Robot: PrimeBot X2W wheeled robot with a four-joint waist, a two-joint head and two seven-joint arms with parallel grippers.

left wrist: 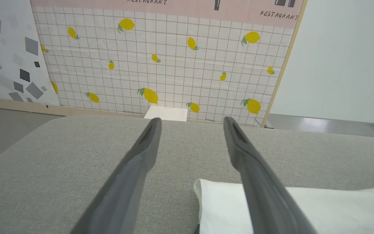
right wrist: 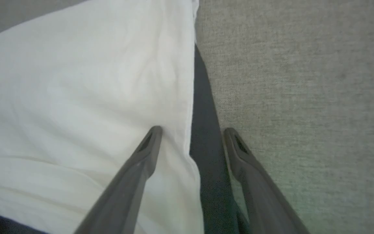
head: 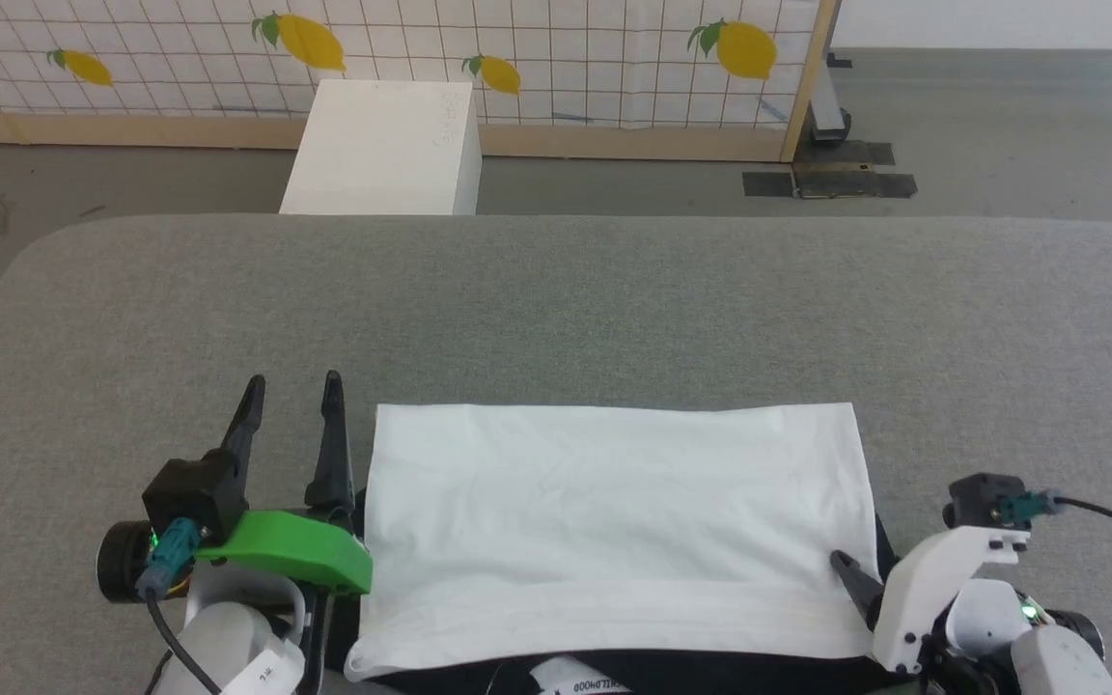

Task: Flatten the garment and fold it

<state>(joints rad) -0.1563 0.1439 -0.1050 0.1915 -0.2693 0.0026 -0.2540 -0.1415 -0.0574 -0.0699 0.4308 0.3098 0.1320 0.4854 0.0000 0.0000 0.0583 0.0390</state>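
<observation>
The shirt (head: 614, 521) lies folded into a flat white rectangle on the grey worktop (head: 556, 309), close to its near edge and about midway along it. The top layer is lightly creased. Black cloth peeks out along its near and right sides, with a white lettered neck tape (head: 575, 681) at the near edge.

A grey cloth-covered table (head: 556, 309) with rounded far corners. On it, close to the near edge, lies the shirt (head: 614, 521), folded into a flat white rectangle, lightly creased, with black fabric showing from under its near edge and right side.
</observation>
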